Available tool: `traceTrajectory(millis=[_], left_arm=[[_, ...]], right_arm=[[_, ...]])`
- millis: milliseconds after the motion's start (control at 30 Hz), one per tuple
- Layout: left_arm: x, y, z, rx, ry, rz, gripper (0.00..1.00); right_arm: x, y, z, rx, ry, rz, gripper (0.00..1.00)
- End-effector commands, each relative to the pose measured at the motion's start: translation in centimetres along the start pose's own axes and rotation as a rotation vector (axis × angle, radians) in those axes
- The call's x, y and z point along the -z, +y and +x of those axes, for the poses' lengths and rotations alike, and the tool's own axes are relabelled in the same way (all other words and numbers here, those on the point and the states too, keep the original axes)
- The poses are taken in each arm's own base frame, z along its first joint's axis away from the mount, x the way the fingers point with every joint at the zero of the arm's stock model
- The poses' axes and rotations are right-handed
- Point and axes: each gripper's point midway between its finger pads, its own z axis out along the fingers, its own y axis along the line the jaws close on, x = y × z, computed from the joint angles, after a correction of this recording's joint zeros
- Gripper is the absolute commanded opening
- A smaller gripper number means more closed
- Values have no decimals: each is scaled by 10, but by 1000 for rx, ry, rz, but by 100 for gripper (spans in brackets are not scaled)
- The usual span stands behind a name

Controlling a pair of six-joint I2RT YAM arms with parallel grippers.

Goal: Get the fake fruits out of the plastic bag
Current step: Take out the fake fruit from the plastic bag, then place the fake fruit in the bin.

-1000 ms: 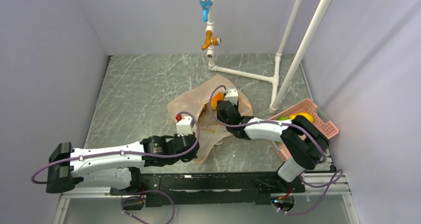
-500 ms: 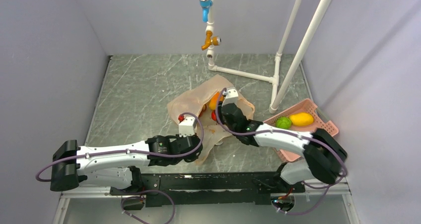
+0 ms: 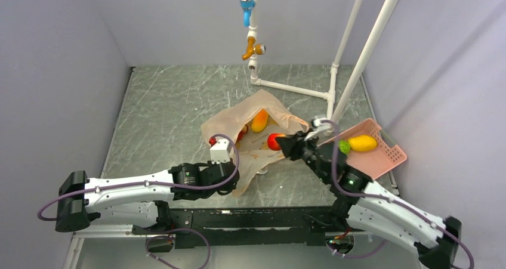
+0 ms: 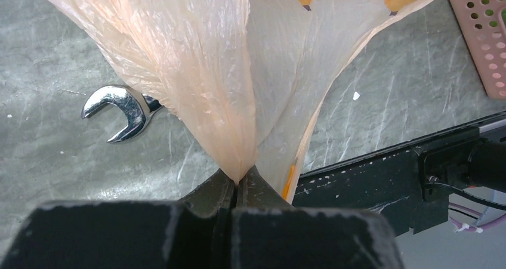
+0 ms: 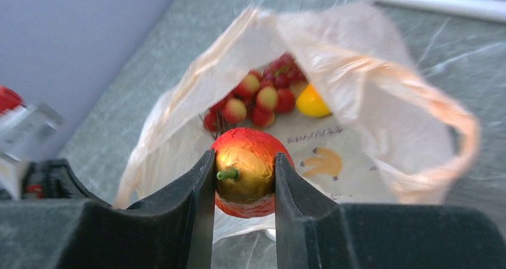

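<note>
Plastic bag (image 3: 250, 126) at centre of counter (image 3: 167, 114), grape bunch (image 5: 256, 99) inside; pipe frame (image 3: 292, 89) behind, basket (image 3: 388, 158) to its right. Wrench (image 4: 122, 111) on counter, handle tucked under bag. Apple (image 3: 274, 141) over bag's mouth, in right gripper's (image 5: 244, 157) jaws.

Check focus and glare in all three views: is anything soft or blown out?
Right wrist: the red fruit in the right tool is sharp, the plastic bag and grape bunch behind it smeared. Left wrist: the left tool is a soft dark mass, the wrench glints brightly. Top external: even light, crisp but for the blurred right arm, soft shadows only.

Crinkly translucent plastic bag (image 4: 197, 72) — glossy fruit (image 5: 249, 157)
</note>
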Motion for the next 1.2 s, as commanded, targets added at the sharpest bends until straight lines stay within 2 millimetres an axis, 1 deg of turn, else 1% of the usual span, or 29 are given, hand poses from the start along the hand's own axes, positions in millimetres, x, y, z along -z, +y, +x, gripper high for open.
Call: traceTrajectory(millis=[0,100,133,167,233,300,400,500,567,600,667,767,833,933,967,1000,1033,1133,1167], left_arm=[[1,7,-3,13,-26,-25,0],[0,7,-3,14,-28,-27,0],[0,7,-3,12,-28,-24,0],[0,6,-3,14,-29,-22,0],[0,5,-4,9,-29,-19,0],[1,4,-5,6,-31,-20,0],[3,4,-6,0,-29,-25,0],[4,4,-7,2,-30,-21,0],[4,4,-6,6,-29,-17,0],[4,3,-6,9,-29,-13,0],[4,2,-5,12,-26,-3,0],[5,2,-5,17,-25,11,0],[6,1,-6,18,-28,18,0],[9,1,-7,21,-31,30,0],[10,1,-8,22,-33,36,0],[11,0,-8,26,-36,46,0],[12,0,-9,29,-40,54,0],[14,-3,-12,32,-50,74,0],[14,-3,-12,31,-54,75,0]], right_arm=[[41,-39,-38,-50,-175,160,0],[64,-65,-50,-111,-268,266,0],[70,-78,-51,-139,-294,327,0],[79,-96,-52,-172,-334,422,0],[94,-123,-49,-209,-375,572,0],[107,-144,-45,-225,-395,709,0],[121,-162,-40,-201,-390,869,0],[125,-172,-35,-146,-363,990,0],[131,-183,-29,-112,-357,1086,0],[138,-192,-26,-108,-361,1149,0],[152,-205,-26,-86,-359,1265,0],[154,-220,-23,-92,-343,1381,0],[154,-233,-19,-135,-321,1444,0],[136,-254,9,-245,-209,1393,0],[135,-264,15,-272,-194,1379,0],[133,-270,22,-316,-195,1360,0],[134,-273,25,-333,-202,1364,0],[140,-274,16,-303,-205,1400,0],[140,-274,17,-302,-198,1401,1]])
